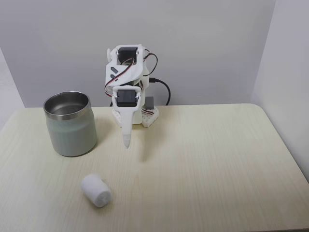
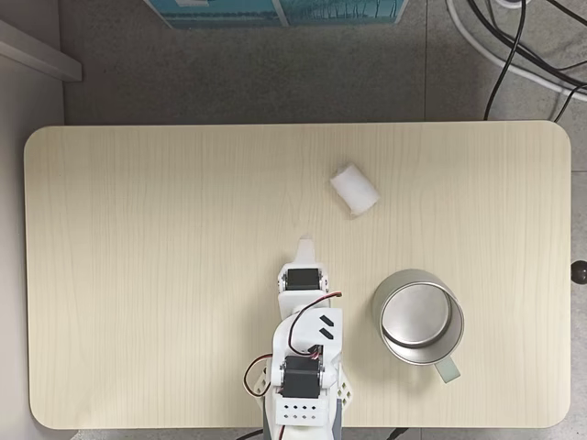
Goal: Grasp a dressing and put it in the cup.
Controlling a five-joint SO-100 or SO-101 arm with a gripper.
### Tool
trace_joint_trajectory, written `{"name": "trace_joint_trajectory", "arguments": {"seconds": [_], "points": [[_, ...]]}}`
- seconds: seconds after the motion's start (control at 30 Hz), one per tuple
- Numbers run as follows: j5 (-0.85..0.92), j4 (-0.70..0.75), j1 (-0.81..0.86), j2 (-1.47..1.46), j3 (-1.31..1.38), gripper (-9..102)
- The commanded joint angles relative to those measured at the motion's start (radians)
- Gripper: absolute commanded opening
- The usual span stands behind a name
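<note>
The gripper (image 1: 126,141) looks like smooth white plastic with a slight sheen, its fingers closed to one point, and black glossy motor blocks (image 1: 125,98) sit above the fingers. The dressing (image 1: 96,190), lying well forward of the fingertips in a fixed view, looks like soft, fuzzy white cloth, matt. Beside the fingers, the cup (image 2: 419,316) has a shiny brushed-metal inside and rim and a matt pale grey-green outside, and the table (image 2: 165,275) is pale, smooth, matt wood-grain
</note>
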State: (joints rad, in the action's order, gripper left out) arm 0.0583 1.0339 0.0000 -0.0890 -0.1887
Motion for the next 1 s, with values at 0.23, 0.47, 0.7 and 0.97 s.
{"name": "trace_joint_trajectory", "arguments": {"seconds": [0.23, 0.47, 0.7, 0.97], "points": [[-0.028, -0.005, 0.029, 0.002, -0.009, 0], [-0.029, -0.005, 0.029, 0.002, -0.009, 0], [-0.049, 0.005, 0.029, 0.002, -0.048, 0], [-0.120, 0.110, -0.014, 0.118, -0.373, 2]]}}
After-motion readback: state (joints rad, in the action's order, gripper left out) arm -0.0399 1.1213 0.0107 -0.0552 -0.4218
